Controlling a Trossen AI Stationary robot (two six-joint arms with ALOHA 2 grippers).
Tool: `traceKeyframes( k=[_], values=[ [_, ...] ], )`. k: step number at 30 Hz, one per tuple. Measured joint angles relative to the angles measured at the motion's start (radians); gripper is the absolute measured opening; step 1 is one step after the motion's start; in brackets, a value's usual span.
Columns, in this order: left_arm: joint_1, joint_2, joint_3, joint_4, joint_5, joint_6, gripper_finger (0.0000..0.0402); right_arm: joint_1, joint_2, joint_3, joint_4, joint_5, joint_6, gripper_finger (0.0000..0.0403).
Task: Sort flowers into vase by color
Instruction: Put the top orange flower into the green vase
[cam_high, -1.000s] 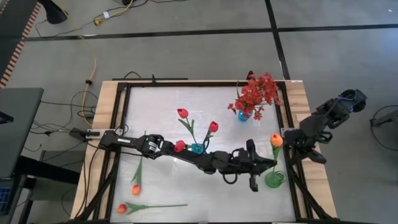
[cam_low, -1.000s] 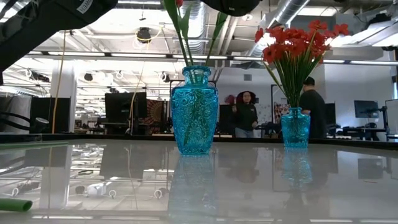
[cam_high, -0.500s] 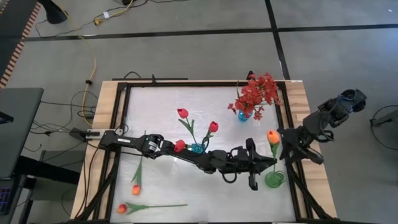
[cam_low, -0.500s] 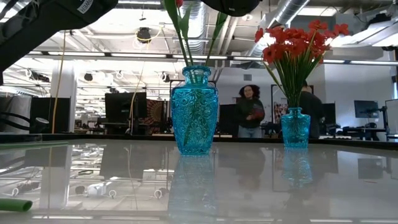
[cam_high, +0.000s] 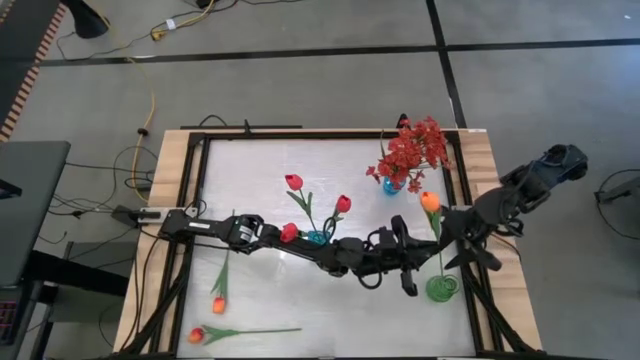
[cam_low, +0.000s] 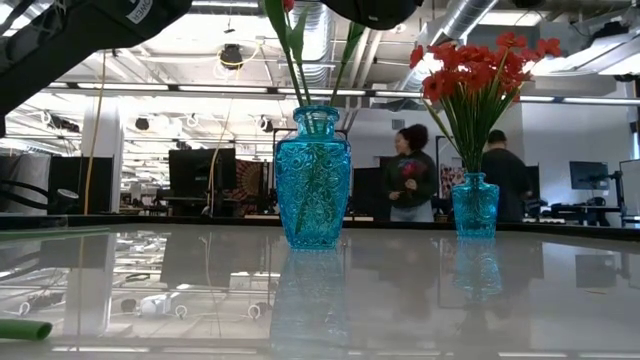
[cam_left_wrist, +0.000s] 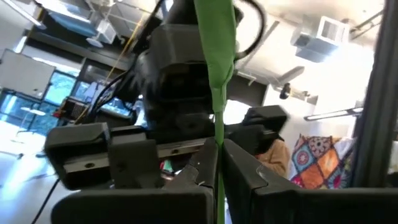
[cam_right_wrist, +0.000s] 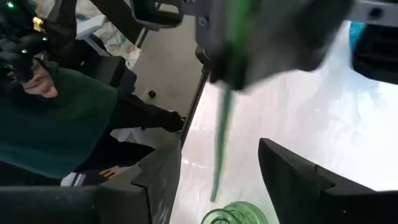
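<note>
We've got the left gripper (cam_high: 408, 272) fingers pinched on the orange tulip's (cam_high: 429, 201) stem, above the green vase (cam_high: 441, 288); right gripper (cam_high: 468, 240) fingers spread, holding nothing; next, close the right gripper on the stem and let the left one go.

Busy on the right side, open room at the back left

The left arm (cam_high: 300, 250) lies across the middle of the table (cam_high: 250, 170), right by the blue vase (cam_high: 317, 238). The green vase (cam_high: 440, 288) and the tall orange tulip (cam_high: 430, 202) crowd the right edge, with the red bunch (cam_high: 412, 148) behind them. Two tulips (cam_high: 218, 300) lie at the front left.
</note>
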Motion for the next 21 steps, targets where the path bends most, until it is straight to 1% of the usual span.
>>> traceKeyframes(
  k=[7,11,16,21],
  values=[
    [0.000,0.000,0.000,-0.022,-0.025,-0.002,0.0000,0.000,0.010,0.000,0.004,-0.001,0.000,0.0232],
    [0.000,0.000,0.000,-0.039,-0.042,-0.008,0.0000,0.000,0.011,0.000,-0.002,0.001,0.000,0.0219],
    [0.000,0.000,0.000,-0.037,-0.089,-0.010,0.0000,0.000,0.011,0.000,-0.005,0.030,0.000,0.0190],
    [0.000,0.000,0.000,-0.038,-0.095,-0.011,0.0000,0.000,0.010,0.000,-0.008,0.047,-0.004,0.0144]
  ],
)
